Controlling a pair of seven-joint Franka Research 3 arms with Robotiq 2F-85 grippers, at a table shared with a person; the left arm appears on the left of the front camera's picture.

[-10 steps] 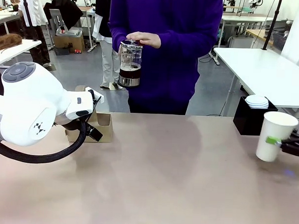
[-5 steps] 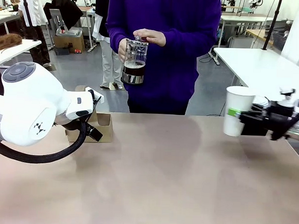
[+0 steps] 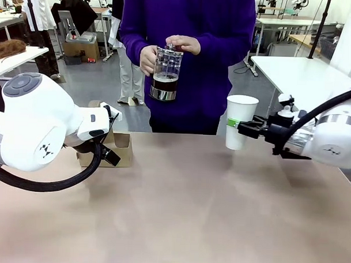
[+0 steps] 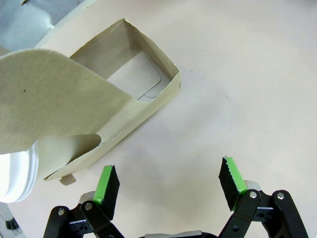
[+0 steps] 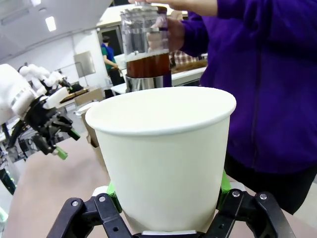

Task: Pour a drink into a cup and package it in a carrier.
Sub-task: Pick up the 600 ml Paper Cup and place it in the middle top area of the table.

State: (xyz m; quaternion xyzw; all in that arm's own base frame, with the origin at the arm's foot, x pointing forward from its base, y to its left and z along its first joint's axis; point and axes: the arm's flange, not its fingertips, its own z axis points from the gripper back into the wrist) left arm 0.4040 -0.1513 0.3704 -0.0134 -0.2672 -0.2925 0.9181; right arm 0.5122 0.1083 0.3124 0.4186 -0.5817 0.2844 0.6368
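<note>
A: Left gripper (image 4: 168, 173)?
B: Jaws spread wide, nothing between the green pads. It hangs over bare table (image 4: 247, 69), just beside the carrier (image 4: 148, 101).

A: Carrier position?
B: It stands on the table at the robot's left, and in the front view the left arm partly hides it. The compartment seen from the wrist is empty.

A: Right gripper (image 3: 236, 123)?
B: Clamped on the sides of the cup (image 3: 243, 111). The cup is upright, lifted clear of the table, right of centre. I cannot see inside it.

A: The drink (image 3: 165, 83)?
B: At the far side, dark in the bottom part of the glass pitcher (image 3: 167, 65). The person holds it upright at chest height, one hand (image 3: 184, 44) on the lid and the other at its side. Pitcher and cup are apart, the pitcher higher and to picture left.
</note>
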